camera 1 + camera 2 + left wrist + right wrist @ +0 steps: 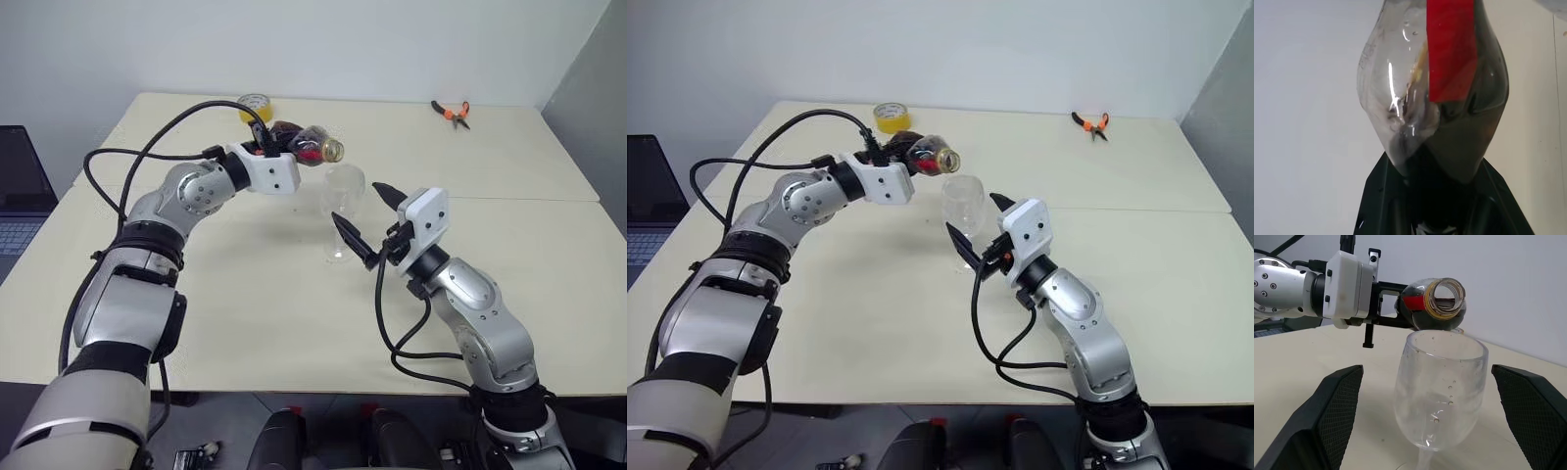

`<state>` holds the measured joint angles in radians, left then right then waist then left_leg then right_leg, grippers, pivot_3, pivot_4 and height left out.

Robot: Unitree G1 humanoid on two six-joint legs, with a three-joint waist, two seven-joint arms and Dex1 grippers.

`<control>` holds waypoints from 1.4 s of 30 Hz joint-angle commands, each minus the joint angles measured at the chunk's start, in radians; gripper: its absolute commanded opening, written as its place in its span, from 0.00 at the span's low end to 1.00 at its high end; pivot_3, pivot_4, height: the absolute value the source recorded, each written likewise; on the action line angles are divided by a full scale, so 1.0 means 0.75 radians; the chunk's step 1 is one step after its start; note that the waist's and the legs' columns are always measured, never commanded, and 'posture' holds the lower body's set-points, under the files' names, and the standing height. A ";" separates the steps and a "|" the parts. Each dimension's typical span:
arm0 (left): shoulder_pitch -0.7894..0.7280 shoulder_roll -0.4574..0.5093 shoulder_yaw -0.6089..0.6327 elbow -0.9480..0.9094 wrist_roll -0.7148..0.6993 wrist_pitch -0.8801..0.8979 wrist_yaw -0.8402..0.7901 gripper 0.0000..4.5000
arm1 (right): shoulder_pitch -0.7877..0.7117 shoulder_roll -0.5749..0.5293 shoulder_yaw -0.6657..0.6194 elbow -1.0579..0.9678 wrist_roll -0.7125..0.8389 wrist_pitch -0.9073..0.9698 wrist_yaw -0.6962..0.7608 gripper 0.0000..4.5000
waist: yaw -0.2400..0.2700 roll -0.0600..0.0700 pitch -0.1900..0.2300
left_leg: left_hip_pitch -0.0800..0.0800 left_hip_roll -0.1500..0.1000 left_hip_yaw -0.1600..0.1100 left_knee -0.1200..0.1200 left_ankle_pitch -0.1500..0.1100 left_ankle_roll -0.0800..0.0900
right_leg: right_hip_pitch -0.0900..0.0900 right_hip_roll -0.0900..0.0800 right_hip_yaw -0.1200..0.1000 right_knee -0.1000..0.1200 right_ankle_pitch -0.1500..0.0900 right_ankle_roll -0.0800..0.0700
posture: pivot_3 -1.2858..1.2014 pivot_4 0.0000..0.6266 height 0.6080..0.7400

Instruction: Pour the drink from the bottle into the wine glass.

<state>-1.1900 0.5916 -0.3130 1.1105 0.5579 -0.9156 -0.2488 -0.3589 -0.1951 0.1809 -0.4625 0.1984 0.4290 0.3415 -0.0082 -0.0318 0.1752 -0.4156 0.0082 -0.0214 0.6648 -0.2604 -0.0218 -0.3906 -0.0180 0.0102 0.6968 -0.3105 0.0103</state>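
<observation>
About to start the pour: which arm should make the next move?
Left. The left gripper is shut on the bottle, already tipped with its open mouth just above the glass. The right gripper stands open around the glass without touching it.

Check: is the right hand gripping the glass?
No. The right hand is open, its fingers standing apart from the glass.

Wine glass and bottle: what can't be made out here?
- Wine glass: foot cut off by the right wrist view's lower edge; in the head views the right claw hides part of the stem.
- Bottle: base hidden inside the left claw; mouth cut off by the left wrist view's top edge.
- Drink: none can be made out in the glass.
</observation>
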 commanded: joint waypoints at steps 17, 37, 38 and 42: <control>-0.150 0.065 -0.101 0.028 0.182 -0.045 0.278 0.14 | -0.031 0.021 0.011 -0.036 -0.013 0.032 -0.003 1.00 | 0.000 0.000 0.000 | 0.000 0.000 0.001 0.000 0.001 -0.003 | 0.000 0.000 -0.002 0.001 0.000 0.000 | 0.52 0.24 1.00; -0.190 0.091 -0.169 0.070 0.254 -0.053 0.367 0.14 | -0.019 0.027 0.021 -0.048 -0.016 0.050 0.006 1.00 | 0.000 0.000 0.000 | 0.000 0.000 0.001 0.001 0.002 -0.004 | -0.001 0.000 -0.002 0.001 0.000 0.000 | 0.52 0.24 1.00; -0.190 0.092 -0.172 0.071 0.254 -0.055 0.367 0.14 | -0.019 0.028 0.022 -0.048 -0.015 0.051 0.006 1.00 | 0.000 0.000 0.000 | 0.000 0.000 0.001 0.001 0.002 -0.004 | -0.001 0.000 -0.002 0.001 0.000 0.000 | 0.52 0.24 1.00; -0.197 0.097 -0.178 0.076 0.259 -0.057 0.375 0.14 | -0.017 0.032 0.026 -0.048 -0.016 0.051 0.005 1.00 | 0.000 0.000 0.000 | 0.000 0.000 0.001 0.001 0.002 -0.004 | -0.001 0.000 -0.002 0.001 0.000 0.000 | 0.52 0.24 1.00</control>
<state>-1.2892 0.6436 -0.4563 1.1781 0.7615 -0.9493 0.0082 -0.3661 -0.1767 0.1996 -0.4627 0.1799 0.4683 0.3460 -0.0086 -0.0318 0.1752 -0.4156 0.0081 -0.0204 0.6654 -0.2585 -0.0250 -0.3911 -0.0180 0.0086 0.6977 -0.3105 0.0103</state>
